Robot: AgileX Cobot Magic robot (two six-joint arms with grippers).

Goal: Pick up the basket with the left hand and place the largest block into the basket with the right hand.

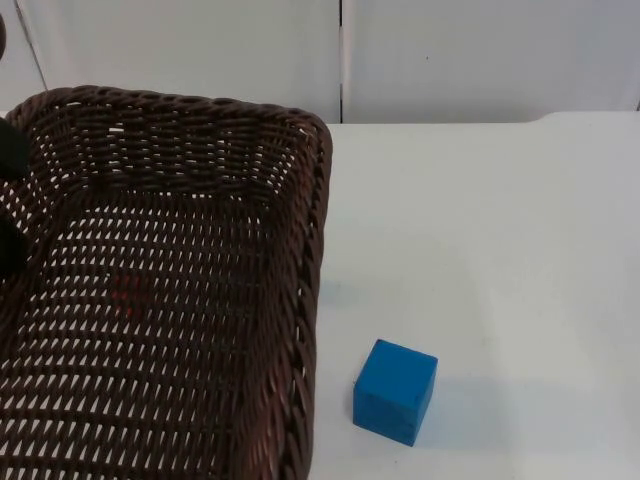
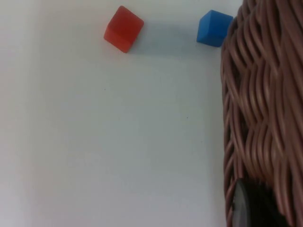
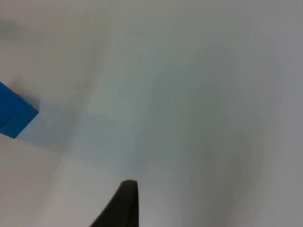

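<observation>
The dark brown wicker basket hangs raised above the table on the left of the top view, looming large. My left gripper is shut on its left rim; the left wrist view has the woven rim right beside a fingertip. A blue block rests on the table just right of the basket's near corner. A red block lies on the table beside the blue block, and its red shows faintly through the basket's weave. My right gripper hovers over bare table, with the blue block some way off.
The white table top stretches to the right of the basket up to the grey partition wall.
</observation>
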